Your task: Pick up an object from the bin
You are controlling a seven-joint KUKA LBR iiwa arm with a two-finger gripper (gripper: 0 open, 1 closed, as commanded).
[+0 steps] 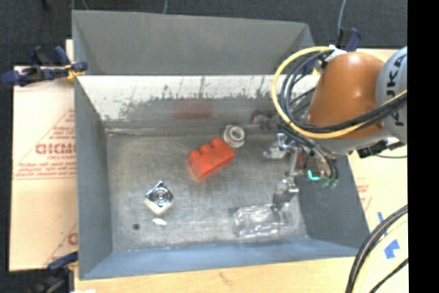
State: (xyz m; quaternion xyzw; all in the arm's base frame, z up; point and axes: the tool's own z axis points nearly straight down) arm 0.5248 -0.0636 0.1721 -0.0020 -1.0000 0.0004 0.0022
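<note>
My gripper (281, 201) hangs low in the bin's front right part, just above the right end of a clear, crumpled plastic piece (257, 223) lying on the floor near the front wall. A red toy brick (211, 158) lies tilted in the middle of the bin, well to the gripper's left. A small grey ring-shaped cap (234, 134) sits just behind the brick.
A shiny square metal piece (159, 197) lies at the front left of the floor. The arm with its orange cover and looping cables hangs over the bin's right wall. The bin's right and front walls slope close to the gripper.
</note>
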